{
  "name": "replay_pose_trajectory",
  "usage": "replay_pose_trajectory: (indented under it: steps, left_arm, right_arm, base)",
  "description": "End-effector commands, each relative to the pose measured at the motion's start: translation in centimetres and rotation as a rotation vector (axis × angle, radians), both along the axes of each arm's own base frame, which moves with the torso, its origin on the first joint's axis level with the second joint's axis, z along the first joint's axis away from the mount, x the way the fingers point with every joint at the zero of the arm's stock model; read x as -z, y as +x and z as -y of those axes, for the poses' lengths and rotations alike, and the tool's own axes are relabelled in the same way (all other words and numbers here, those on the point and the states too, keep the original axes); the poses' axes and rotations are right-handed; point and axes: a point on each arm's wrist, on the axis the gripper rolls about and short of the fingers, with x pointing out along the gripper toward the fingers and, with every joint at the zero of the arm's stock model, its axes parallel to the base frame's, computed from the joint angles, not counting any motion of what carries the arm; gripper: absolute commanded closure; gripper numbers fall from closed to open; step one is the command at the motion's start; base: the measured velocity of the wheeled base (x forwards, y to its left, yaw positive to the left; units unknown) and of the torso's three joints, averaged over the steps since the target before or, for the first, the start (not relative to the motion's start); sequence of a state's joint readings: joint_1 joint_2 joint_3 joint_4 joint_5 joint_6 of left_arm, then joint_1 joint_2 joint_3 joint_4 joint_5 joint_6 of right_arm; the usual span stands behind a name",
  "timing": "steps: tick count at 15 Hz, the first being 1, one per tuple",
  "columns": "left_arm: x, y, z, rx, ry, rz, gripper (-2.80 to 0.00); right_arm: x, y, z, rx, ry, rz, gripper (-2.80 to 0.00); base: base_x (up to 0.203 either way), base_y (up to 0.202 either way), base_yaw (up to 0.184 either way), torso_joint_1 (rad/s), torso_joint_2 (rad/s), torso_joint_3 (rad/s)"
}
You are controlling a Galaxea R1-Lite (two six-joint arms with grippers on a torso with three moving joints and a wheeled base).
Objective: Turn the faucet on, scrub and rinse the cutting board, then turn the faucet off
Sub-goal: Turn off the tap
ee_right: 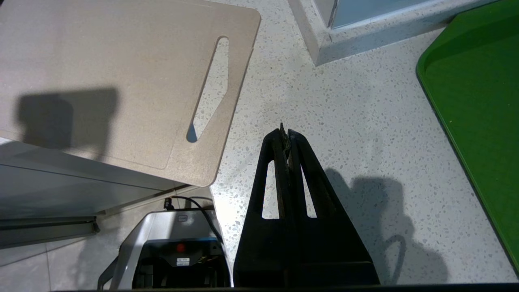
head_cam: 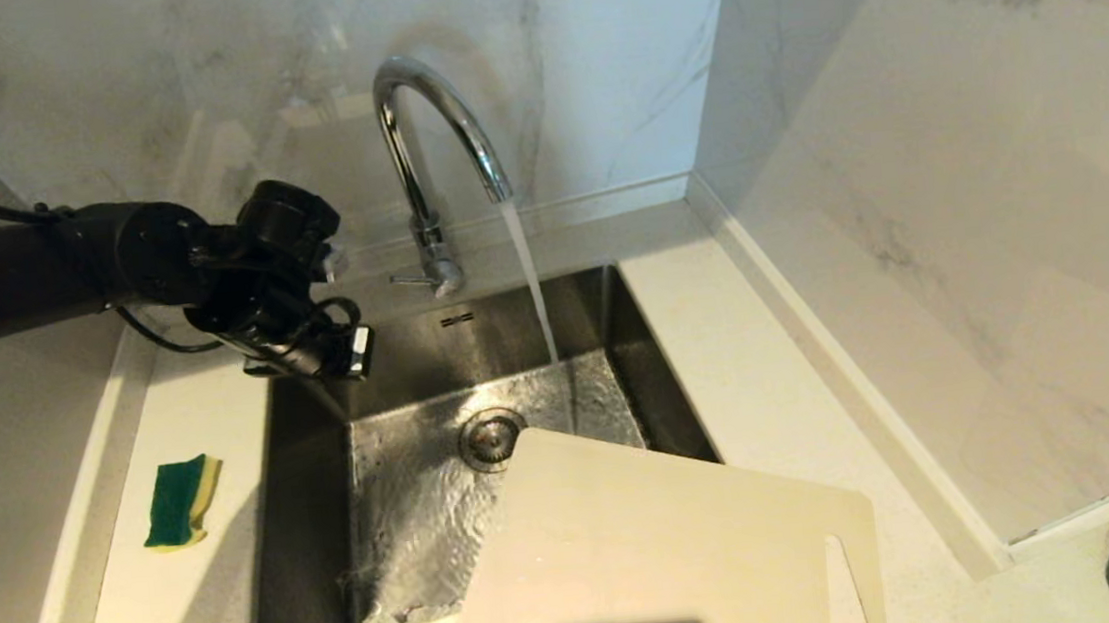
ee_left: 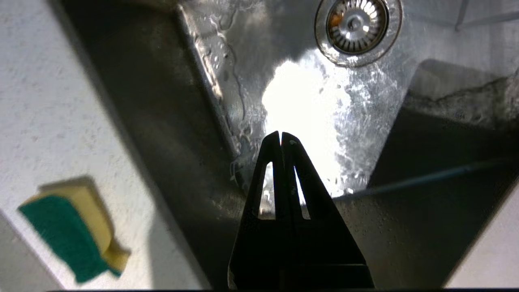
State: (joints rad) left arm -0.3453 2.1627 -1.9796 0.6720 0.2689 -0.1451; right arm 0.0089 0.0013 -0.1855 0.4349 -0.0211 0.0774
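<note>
The sponge (head_cam: 182, 501) waits on the bench at nine o'clock of the sink (head_cam: 313, 533), the left gripper (ee_left: 281, 138) hangs empty, fingers pressed together, the tap (head_cam: 421, 163) runs, and the board (head_cam: 666, 553) overhangs the sink at five o'clock, ready for scrubbing.

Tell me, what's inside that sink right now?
Running water from the faucet wets the sink floor around a drain strainer. The cutting board overhangs one corner, hiding whatever lies beneath.
</note>
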Motion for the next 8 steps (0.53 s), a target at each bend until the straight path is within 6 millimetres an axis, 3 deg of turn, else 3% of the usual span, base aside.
replay_pose_trajectory:
  steps: [1,4,8]
  left_arm:
    - [1.5,1.3,1.1,0.012,-0.010,0.032,0.00]
    - [1.1,2.6,2.6,0.029,-0.069,0.184,0.00]
    - [0.7,3.3,3.1,0.026,-0.091,0.280,0.00]
  right_arm:
    - [0.0,0.0,0.0,0.000,0.001,-0.002,0.00]
    - [0.0,0.0,0.0,0.000,0.001,-0.002,0.00]
    - [0.0,0.0,0.0,0.000,0.001,-0.002,0.00]
  base:
    - [0.000,0.000,0.000,0.000,0.00,0.000]
    - [0.000,0.000,0.000,0.000,0.00,0.000]
    - [0.000,0.000,0.000,0.000,0.00,0.000]
